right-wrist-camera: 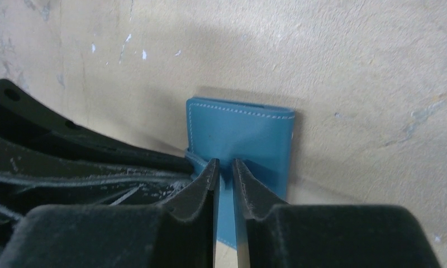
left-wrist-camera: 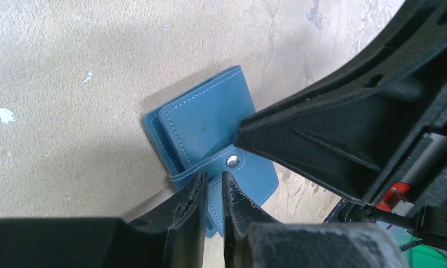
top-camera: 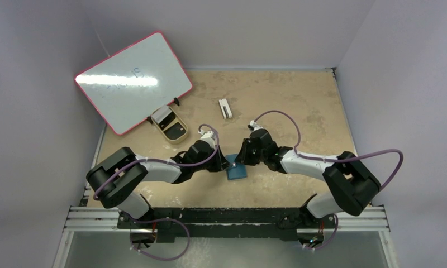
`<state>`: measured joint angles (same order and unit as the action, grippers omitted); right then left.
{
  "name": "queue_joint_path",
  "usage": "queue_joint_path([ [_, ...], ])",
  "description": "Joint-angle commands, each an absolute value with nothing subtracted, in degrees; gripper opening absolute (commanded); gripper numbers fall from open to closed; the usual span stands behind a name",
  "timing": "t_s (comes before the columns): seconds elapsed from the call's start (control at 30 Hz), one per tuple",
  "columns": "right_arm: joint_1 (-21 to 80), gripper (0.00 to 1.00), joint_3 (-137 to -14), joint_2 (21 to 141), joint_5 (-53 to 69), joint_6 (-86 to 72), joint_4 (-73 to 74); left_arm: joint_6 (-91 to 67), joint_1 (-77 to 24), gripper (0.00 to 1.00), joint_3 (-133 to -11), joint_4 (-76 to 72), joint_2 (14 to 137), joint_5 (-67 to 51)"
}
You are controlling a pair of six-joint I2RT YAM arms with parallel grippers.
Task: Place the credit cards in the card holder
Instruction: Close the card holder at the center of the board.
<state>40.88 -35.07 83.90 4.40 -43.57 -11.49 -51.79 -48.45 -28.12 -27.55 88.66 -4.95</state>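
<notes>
Both pairs of dark fingers crowded the wrist views: the left gripper (left-wrist-camera: 213, 181) and the right gripper (right-wrist-camera: 224, 167) each stood narrowed to a slit. Their tips were against the card holder (left-wrist-camera: 201, 120) lying between them. Whether either truly pinched its strap (left-wrist-camera: 210, 166) I couldn't tell.

The holder was folded, snap (left-wrist-camera: 232, 161) fastened, so opening it looked the step in hand. Next, one gripper would need to pin while the other peeled the strap.

Well beyond both grippers, what I took for the credit cards (top-camera: 175, 132) sat in a tan tray (top-camera: 169, 124), with a white block (top-camera: 225, 108) near. Only the snap barred the way.
</notes>
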Motion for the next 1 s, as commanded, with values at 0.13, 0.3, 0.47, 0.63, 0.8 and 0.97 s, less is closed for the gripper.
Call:
queue_joint_path([
  [0.13, 41.4, 0.21, -34.4, 77.0, 5.6, -45.0, -7.7, -50.1, -48.7, 0.13, -30.3, -26.8, 89.3, -2.8],
  [0.3, 41.4, 0.21, -34.2, 77.4, 6.2, -45.4, -8.0, -50.0, -48.7, 0.11, -30.7, -26.1, 89.5, -2.6],
  [0.47, 41.4, 0.21, -34.6, 79.2, 6.5, -45.4, -8.2, -49.8, -48.7, 0.11, -31.1, -25.4, 90.0, -2.5],
  [0.63, 41.4, 0.20, -35.2, 80.7, 7.2, -44.9, -8.7, -49.7, -48.7, 0.11, -31.5, -24.9, 90.2, -2.6],
  [0.8, 41.4, 0.18, -35.6, 81.7, 7.4, -44.6, -8.8, -49.4, -48.7, 0.11, -31.5, -24.5, 90.0, -2.5],
  [0.97, 41.4, 0.13, -35.4, 82.4, 7.7, -44.6, -9.5, -49.4, -48.6, 0.11, -31.5, -24.4, 90.1, -2.5],
])
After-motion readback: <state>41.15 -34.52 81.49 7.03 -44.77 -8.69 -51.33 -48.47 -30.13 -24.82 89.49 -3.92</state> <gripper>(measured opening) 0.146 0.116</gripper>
